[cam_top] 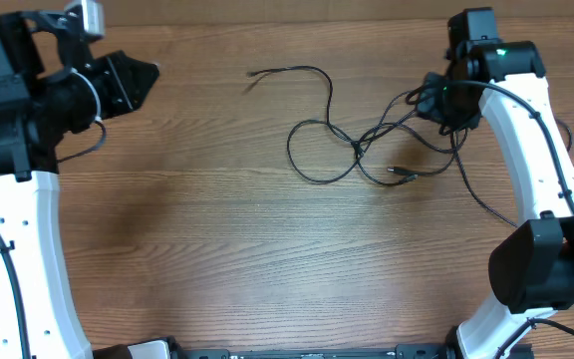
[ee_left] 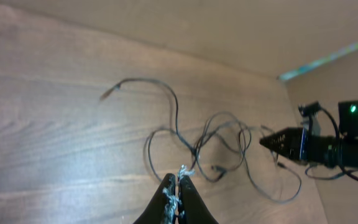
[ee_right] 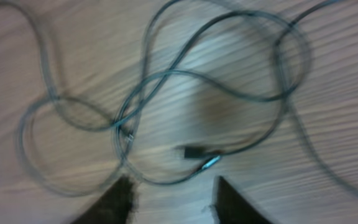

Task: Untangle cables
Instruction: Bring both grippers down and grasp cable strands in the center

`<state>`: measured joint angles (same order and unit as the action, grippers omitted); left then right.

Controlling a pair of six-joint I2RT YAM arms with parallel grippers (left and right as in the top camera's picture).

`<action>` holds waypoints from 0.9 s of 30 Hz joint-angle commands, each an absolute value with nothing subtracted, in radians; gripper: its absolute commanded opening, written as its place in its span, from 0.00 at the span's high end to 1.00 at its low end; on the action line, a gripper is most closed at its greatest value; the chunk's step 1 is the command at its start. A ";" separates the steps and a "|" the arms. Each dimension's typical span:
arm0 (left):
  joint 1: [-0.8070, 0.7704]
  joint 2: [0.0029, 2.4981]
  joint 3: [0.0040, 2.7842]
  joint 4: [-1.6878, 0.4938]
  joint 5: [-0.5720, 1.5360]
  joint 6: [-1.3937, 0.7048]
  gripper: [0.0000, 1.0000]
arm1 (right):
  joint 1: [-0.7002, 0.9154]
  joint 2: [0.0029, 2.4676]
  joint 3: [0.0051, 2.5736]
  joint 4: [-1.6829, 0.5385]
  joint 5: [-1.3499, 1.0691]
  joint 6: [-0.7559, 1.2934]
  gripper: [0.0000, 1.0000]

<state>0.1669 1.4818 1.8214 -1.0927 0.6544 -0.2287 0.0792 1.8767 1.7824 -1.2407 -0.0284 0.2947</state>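
Observation:
The cables [cam_top: 352,145] lie as loose black loops on the wooden table, crossing in a small knot at the middle; one end [cam_top: 252,74] trails to the upper left and a plug end [cam_top: 399,172] lies at the lower right. They also show in the left wrist view [ee_left: 197,146] and, blurred, in the right wrist view [ee_right: 166,106], with a plug tip [ee_right: 199,154] there. My left gripper [cam_top: 147,72] is shut and empty, far left of the cables [ee_left: 178,184]. My right gripper [cam_top: 429,100] is open above the cables' right loops [ee_right: 173,190].
The wooden table [cam_top: 217,249] ends at a tan wall at the back [ee_left: 197,25]. Thicker black wires run along the right arm [cam_top: 536,150], one looping in the air beside the right gripper.

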 commanded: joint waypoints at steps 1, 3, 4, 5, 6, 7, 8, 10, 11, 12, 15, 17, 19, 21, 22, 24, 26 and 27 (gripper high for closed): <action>0.117 1.476 1.809 -1.136 0.551 -0.201 0.96 | 0.091 1.876 1.769 -1.230 -0.114 0.227 0.51; 0.088 1.494 1.805 -1.173 0.480 -0.201 0.96 | 0.091 1.876 1.751 -1.212 -0.114 0.227 0.50; 0.073 1.504 1.805 -1.187 0.452 -0.201 0.96 | 0.091 1.876 1.739 -1.199 -0.114 0.227 0.48; 0.057 1.518 1.805 -1.202 0.425 -0.201 0.96 | 0.091 1.876 1.720 -1.179 -0.114 0.228 0.42; 0.039 1.532 1.805 -1.211 0.407 -0.201 0.96 | 0.091 1.876 1.702 -1.164 -0.114 0.231 0.38; 0.023 1.545 1.804 -1.216 0.399 -0.200 0.95 | 0.091 1.876 1.685 -1.150 -0.115 0.234 0.36; 0.008 1.560 1.804 -1.219 0.391 -0.197 0.95 | 0.091 1.876 1.666 -1.135 -0.115 0.234 0.35; -0.027 1.597 1.803 -1.221 0.382 -0.185 0.87 | 0.091 1.876 1.640 -1.121 -0.115 0.234 0.33; -0.044 1.618 1.803 -1.221 0.382 -0.179 0.85 | 0.091 1.876 1.633 -1.120 -0.115 0.234 0.32; -0.060 1.639 1.803 -1.220 0.382 -0.179 0.82 | 0.091 1.876 1.628 -1.121 -0.115 0.234 0.29; -0.104 1.707 1.803 -1.218 0.382 -0.179 0.71 | 0.091 1.876 1.627 -1.131 -0.115 0.234 0.25; -0.136 1.760 1.803 -1.213 0.382 -0.179 0.63 | 0.091 1.876 1.627 -1.132 -0.115 0.234 0.24; -0.168 1.815 1.803 -1.200 0.384 -0.180 0.58 | 0.091 1.876 1.627 -1.134 -0.115 0.234 0.24; -0.202 1.873 1.803 -1.184 0.385 -0.180 0.55 | 0.091 1.876 1.627 -1.135 -0.115 0.234 0.23; -0.218 1.901 1.803 -1.172 0.385 -0.180 0.55 | 0.091 1.876 1.627 -1.138 -0.115 0.234 0.23; -0.249 1.957 1.803 -1.146 0.385 -0.180 0.55 | 0.091 1.876 1.627 -1.145 -0.115 0.234 0.23; -0.273 2.007 1.803 -1.119 0.385 -0.181 0.55 | 0.091 1.876 1.627 -1.153 -0.115 0.234 0.23; -0.291 2.049 1.803 -1.095 0.385 -0.204 0.55 | 0.091 1.876 1.627 -1.158 -0.115 0.234 0.23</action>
<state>-0.2543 1.9774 1.8160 -1.1240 0.3882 -0.1982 0.0933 1.8771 1.6283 -1.1519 -0.1078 0.2352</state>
